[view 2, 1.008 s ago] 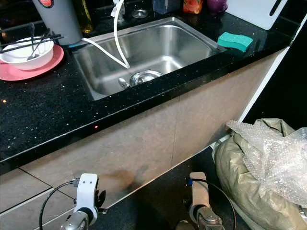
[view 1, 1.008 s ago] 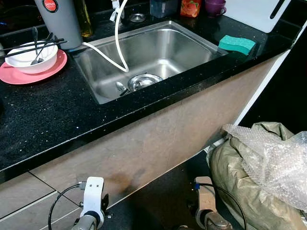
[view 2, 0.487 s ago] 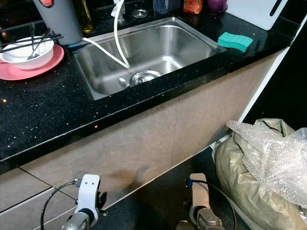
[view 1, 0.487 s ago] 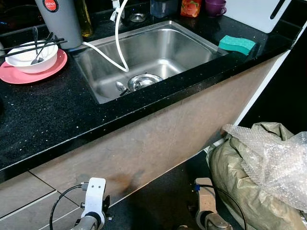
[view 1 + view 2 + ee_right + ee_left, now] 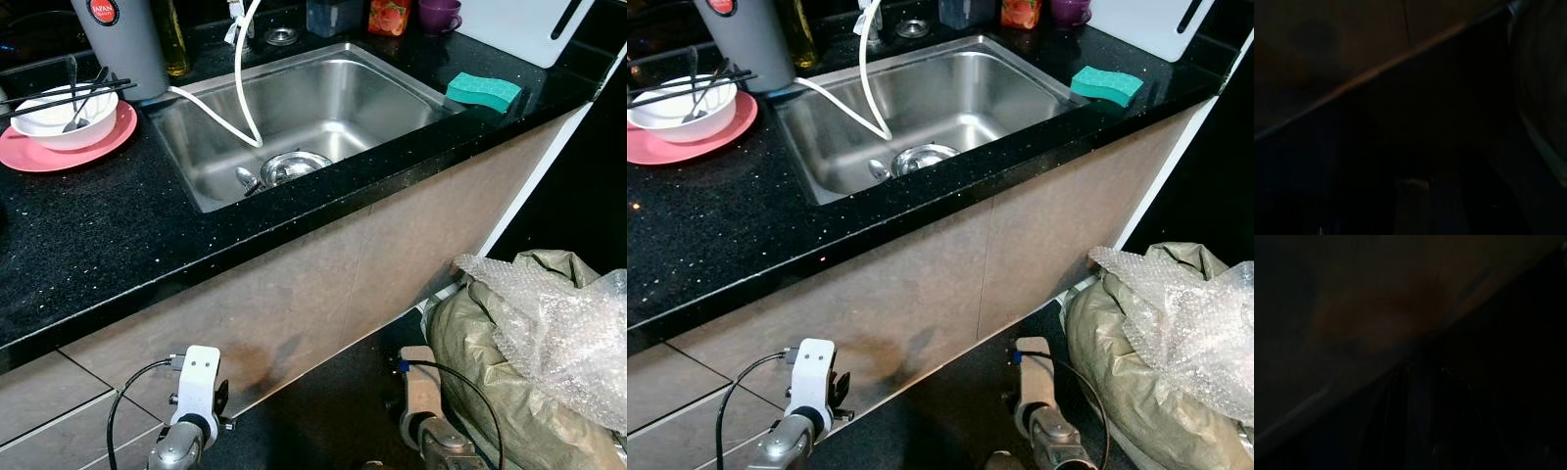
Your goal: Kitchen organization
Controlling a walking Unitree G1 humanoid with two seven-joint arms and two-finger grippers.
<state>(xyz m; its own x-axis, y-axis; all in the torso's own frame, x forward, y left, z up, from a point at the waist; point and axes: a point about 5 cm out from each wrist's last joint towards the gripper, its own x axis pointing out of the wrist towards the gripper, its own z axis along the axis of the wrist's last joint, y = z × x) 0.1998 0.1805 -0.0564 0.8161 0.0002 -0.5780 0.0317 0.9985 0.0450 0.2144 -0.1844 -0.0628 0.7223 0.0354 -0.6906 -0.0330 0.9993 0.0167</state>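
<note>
A steel sink is set in the black counter, with a white hose drooping into it and a metal strainer at the drain. To its left a white bowl rests on a pink plate, with chopsticks and a spoon laid across it. A green sponge lies on the counter's right end. My left arm and right arm hang low in front of the cabinet, well below the counter. Both wrist views are very dark.
A grey canister, an oil bottle, cups and a white cutting board line the back of the counter. A stuffed bag topped with bubble wrap sits on the floor at my right.
Both arms have lifted slightly in front of the cabinet. The counter and the things on it have not moved.
</note>
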